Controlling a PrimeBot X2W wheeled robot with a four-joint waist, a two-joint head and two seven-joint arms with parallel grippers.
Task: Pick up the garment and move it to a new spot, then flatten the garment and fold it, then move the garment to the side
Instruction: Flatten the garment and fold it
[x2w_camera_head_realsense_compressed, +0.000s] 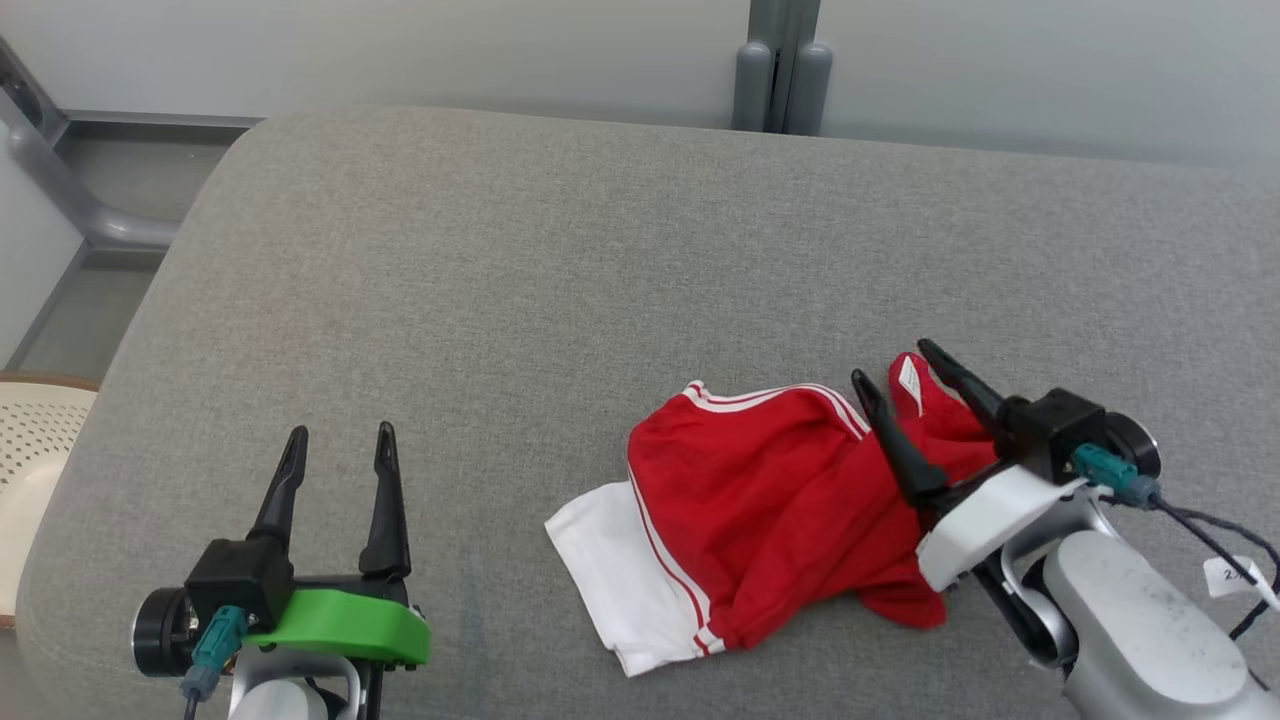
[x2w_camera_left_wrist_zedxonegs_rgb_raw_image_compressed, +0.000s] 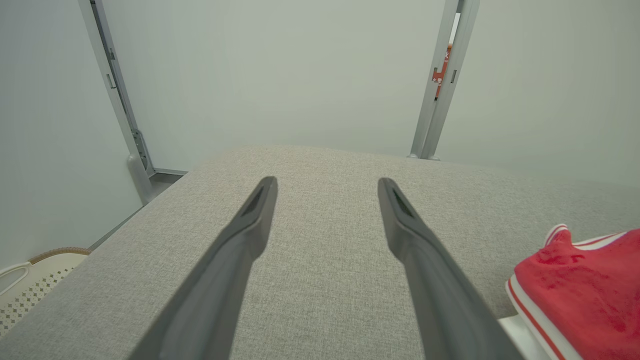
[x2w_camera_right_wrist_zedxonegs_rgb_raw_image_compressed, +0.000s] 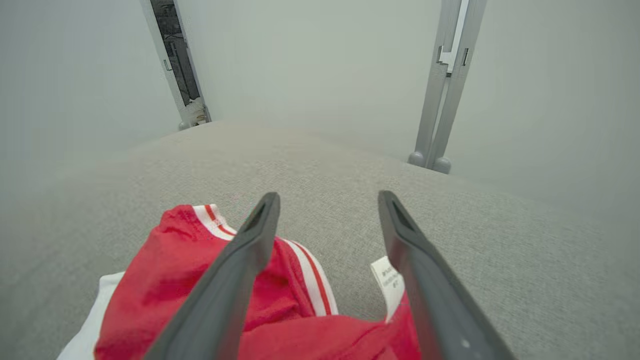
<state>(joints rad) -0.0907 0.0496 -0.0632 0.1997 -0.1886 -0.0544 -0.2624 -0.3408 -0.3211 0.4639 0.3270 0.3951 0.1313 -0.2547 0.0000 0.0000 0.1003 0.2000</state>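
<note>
Head view has a cream perforated basket (x2w_camera_head_realsense_compressed: 35, 430) just off the left end of the grey padded table (x2w_camera_head_realsense_compressed: 500, 250); too little of it shows to tell what lies inside, and the left wrist view catches the same basket (x2w_camera_left_wrist_zedxonegs_rgb_raw_image_compressed: 30, 287) below that end of the table (x2w_camera_left_wrist_zedxonegs_rgb_raw_image_compressed: 325, 250), contents likewise unclear. The garment (x2w_camera_head_realsense_compressed: 780, 500), red with white stripes and a white section, lies crumpled on the right half of the table, close to its near edge. Its long axis runs slantwise across the table: the white end points toward the near edge and the left, and the red end, with a small white label (x2w_camera_head_realsense_compressed: 909, 380), points toward the far edge and the right. The right gripper (x2w_camera_head_realsense_compressed: 893, 362) hangs over that labelled end with its fingers spread wide and nothing clamped between them; in the right wrist view the gripper (x2w_camera_right_wrist_zedxonegs_rgb_raw_image_compressed: 327, 197) straddles the red cloth (x2w_camera_right_wrist_zedxonegs_rgb_raw_image_compressed: 170, 280) and the label (x2w_camera_right_wrist_zedxonegs_rgb_raw_image_compressed: 387, 280). The left gripper (x2w_camera_head_realsense_compressed: 341, 430) is at the table's near left part, fingers released and apart, over bare fabric, well clear of the garment (x2w_camera_left_wrist_zedxonegs_rgb_raw_image_compressed: 585, 280), as its own view (x2w_camera_left_wrist_zedxonegs_rgb_raw_image_compressed: 326, 181) confirms.
</note>
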